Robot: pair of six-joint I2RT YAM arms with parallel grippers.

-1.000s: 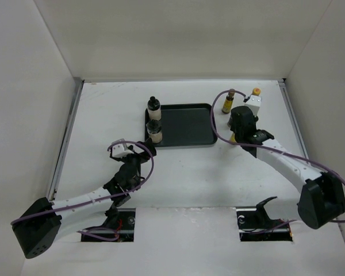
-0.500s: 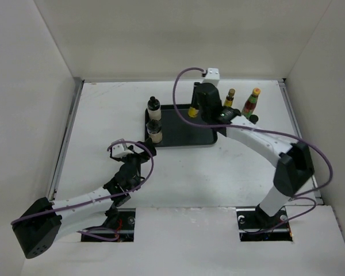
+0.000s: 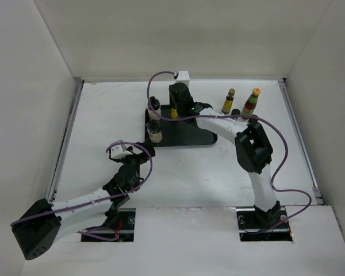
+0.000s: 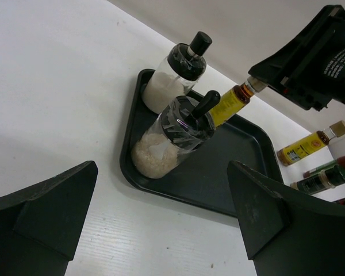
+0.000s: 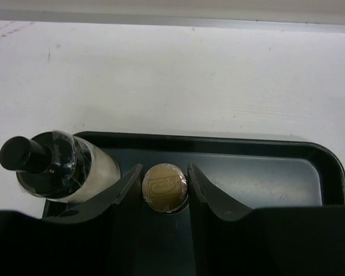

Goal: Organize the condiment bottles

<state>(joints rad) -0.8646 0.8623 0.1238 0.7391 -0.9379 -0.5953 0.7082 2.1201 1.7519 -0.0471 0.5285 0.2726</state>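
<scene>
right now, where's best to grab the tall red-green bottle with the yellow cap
Take the red-green bottle around its neck, just under the yellow cap, coming straight down from above. It stands upright on the table, and the slim yellow-labelled bottle stands close on its left, so a side approach looks cramped.

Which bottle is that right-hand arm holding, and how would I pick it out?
Find the black tray at the back of the table. Two white bottles with black caps stand at its left end; just to their right, the right gripper grips a slim yellow-labelled bottle by its neck. Unlike its white neighbours, it is narrow, with a yellow label and a gold cap.
</scene>
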